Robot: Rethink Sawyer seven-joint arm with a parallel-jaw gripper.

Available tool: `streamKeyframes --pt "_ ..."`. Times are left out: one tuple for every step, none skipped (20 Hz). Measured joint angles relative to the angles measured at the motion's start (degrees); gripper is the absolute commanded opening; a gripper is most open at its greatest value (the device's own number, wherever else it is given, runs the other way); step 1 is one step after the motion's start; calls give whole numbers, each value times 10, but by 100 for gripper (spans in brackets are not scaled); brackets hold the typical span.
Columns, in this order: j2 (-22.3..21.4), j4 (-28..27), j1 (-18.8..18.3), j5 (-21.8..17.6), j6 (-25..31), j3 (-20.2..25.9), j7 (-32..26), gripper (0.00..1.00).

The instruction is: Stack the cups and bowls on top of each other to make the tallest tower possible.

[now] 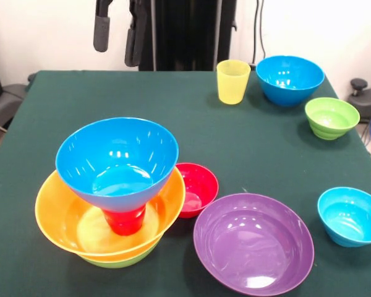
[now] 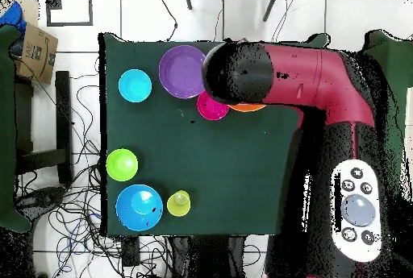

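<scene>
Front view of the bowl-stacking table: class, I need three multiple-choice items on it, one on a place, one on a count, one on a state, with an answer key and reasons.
1. Where does the yellow cup stand?
A. inside the purple bowl
B. on the table beside the far blue bowl
C. on top of the tower

2. How many blue bowls are in view?
A. one
B. two
C. three

3. What is the state of the red cup?
A. standing in the orange bowl with a blue bowl on it
B. lying on its side on the table
C. held in the claw

Key: 1 B, it stands alone left of the far blue bowl. 2 C, one on the tower, one far, one small at the right. 3 A, it sits in the orange bowl, and the claw hangs empty above.
</scene>
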Motion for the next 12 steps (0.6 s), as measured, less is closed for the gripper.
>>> streamKeyframes --pt "0 -1 0 0 2 0 0 100" --pt "0 -4 0 0 8 -1 0 100" --pt "1 -10 1 0 22 -2 0 100" --pt "1 -18 2 0 40 -5 0 100" --pt "2 -23 3 0 53 -7 0 100" --pt "3 -28 4 0 64 -10 0 100" --pt "4 -33 6 0 75 -12 0 100" --pt "6 -37 7 1 83 -15 0 100" --pt "7 -39 8 1 86 -16 0 100" --pt "8 -42 10 1 90 -19 0 100" --pt "11 -46 14 1 93 -22 0 100" --pt "12 -48 16 2 93 -24 0 100"
